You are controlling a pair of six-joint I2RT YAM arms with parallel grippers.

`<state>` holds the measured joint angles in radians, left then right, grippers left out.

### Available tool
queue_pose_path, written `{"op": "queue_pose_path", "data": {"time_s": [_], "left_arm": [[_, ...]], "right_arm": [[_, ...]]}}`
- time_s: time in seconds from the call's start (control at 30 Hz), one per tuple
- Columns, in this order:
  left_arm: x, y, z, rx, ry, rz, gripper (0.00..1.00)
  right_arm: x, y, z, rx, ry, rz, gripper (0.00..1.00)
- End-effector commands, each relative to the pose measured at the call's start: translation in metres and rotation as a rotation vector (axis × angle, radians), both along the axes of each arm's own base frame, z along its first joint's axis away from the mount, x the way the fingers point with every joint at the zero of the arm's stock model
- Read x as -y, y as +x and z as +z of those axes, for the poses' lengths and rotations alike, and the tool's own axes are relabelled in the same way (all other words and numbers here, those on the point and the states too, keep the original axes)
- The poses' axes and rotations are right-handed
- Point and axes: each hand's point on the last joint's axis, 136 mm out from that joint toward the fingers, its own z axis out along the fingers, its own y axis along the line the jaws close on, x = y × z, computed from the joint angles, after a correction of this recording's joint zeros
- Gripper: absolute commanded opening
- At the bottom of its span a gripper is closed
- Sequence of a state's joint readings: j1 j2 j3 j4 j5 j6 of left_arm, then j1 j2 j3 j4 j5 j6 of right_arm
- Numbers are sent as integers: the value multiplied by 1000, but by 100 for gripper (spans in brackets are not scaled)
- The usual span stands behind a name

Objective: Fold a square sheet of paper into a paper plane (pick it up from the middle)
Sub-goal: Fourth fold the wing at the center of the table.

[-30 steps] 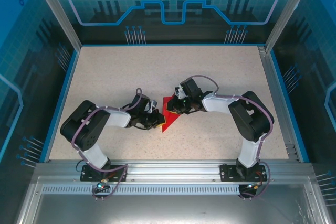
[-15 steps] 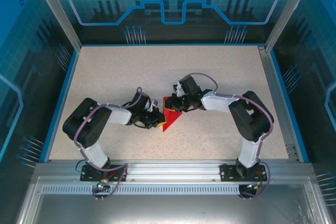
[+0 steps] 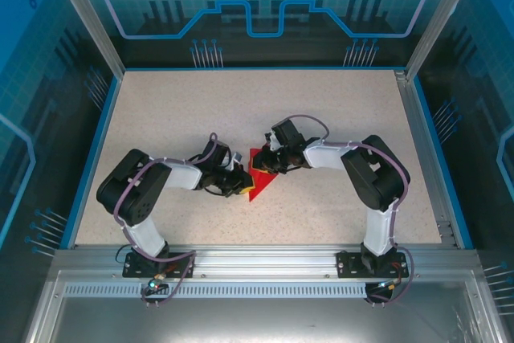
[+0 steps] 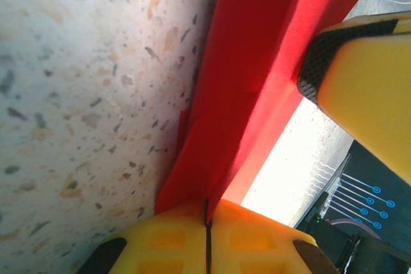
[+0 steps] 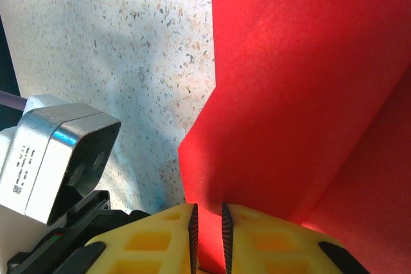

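The square sheet of paper (image 3: 259,177) is bright red and partly folded, lying near the middle of the table between both grippers. My left gripper (image 3: 243,183) is shut on its left edge; in the left wrist view the paper (image 4: 250,75) runs up out of the closed yellow pads (image 4: 207,206). My right gripper (image 3: 264,164) reaches, part open, over the upper part from the right. In the right wrist view a fold of the paper (image 5: 302,107) fills the narrow gap between its fingertips (image 5: 209,213). One right finger (image 4: 366,88) shows beside the sheet.
The speckled tabletop (image 3: 241,110) stretches around the paper. Blue rails border it left and right, and a metal frame (image 3: 257,267) runs along the near edge. The left arm's wrist camera housing (image 5: 54,158) sits close to the right gripper.
The right arm has drawn in slightly to the left, its wrist edging slightly down. The left arm and the paper have barely moved.
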<state>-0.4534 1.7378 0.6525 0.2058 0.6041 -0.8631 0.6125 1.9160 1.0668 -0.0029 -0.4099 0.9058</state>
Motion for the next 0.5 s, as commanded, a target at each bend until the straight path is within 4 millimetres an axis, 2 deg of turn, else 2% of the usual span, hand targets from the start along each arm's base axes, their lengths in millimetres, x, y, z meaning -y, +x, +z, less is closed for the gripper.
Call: {"op": "queue_pose_path", "data": {"time_s": [0.0, 0.23, 0.37, 0.47], "left_arm": [[1, -11, -14, -59, 16, -36, 9], [2, -9, -13, -71, -10, -45, 9], [2, -9, -14, -85, -19, -53, 9], [1, -9, -17, -96, -17, -53, 9]], "right_arm": [[4, -1, 17, 28, 8, -13, 21], [-4, -8, 39, 75, 60, 38, 23], [-17, -12, 40, 76, 66, 71, 24], [-20, -10, 32, 65, 50, 64, 24]]}}
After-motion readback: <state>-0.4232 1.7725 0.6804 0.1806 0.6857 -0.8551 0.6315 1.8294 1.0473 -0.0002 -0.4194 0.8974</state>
